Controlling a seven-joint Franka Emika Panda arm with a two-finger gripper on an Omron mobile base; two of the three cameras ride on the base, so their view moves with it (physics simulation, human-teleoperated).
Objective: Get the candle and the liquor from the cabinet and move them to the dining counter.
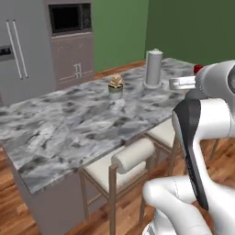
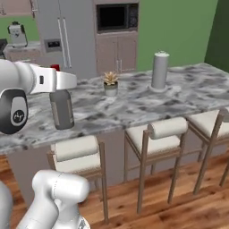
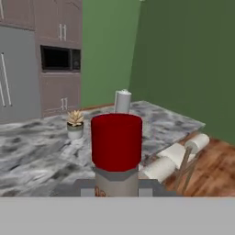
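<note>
My gripper is shut on the neck of the liquor, a grey-brown bottle with a red cap. The bottle hangs upright over the near left part of the dining counter, close to its front edge. I cannot tell whether its base touches the marbled top. In the hand view the cap stands just above my gripper, with the dining counter behind it. In the left base view the red cap peeks out behind my arm, over the dining counter. The candle and the cabinet are out of view.
A small potted succulent and a tall grey roll stand further back on the counter. Cushioned wooden stools line its near side. A fridge and a built-in microwave stand behind.
</note>
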